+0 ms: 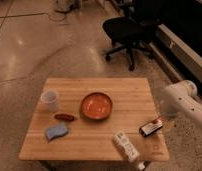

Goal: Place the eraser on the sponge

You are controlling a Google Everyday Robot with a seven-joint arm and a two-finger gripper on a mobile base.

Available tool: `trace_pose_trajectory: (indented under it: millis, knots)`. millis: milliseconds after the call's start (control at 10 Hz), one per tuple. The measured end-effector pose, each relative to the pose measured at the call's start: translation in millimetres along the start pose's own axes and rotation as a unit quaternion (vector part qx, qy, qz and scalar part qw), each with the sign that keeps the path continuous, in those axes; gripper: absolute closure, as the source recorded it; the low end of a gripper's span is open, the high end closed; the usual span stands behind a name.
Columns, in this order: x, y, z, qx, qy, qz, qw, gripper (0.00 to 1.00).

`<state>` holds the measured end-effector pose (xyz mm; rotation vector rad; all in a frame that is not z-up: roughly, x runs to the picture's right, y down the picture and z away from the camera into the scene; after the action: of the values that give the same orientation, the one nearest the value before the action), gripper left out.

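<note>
You lose the white robot arm (pixel 186 102) past the right edge. Its hand (pixel 166 119) is a dim blur below the elbow, just beside the black, white and red eraser block (pixel 150 128) near the right edge of the wooden tabletop (pixel 94 145). You cannot read the print on the long white carton (pixel 125 146).

The white rounded robot arm (pixel 181 97) enters from the right edge of the frame and bends downward at mid-right. Its pale two-finger gripper (pixel 164 120) hangs just below, at lower right, fingers spread wide.
</note>
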<state>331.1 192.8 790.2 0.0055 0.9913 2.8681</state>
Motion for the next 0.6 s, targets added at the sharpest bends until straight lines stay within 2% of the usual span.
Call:
trace_pose_trajectory:
  millis: [100, 300, 600]
  knots:
    - [5, -1, 10, 0.002, 0.009, -0.005, 0.9999, 0.25]
    - [11, 3, 25, -0.007, 0.028, -0.012, 0.9995, 0.25]
    - [15, 10, 30, -0.016, 0.034, -0.016, 0.9991, 0.25]
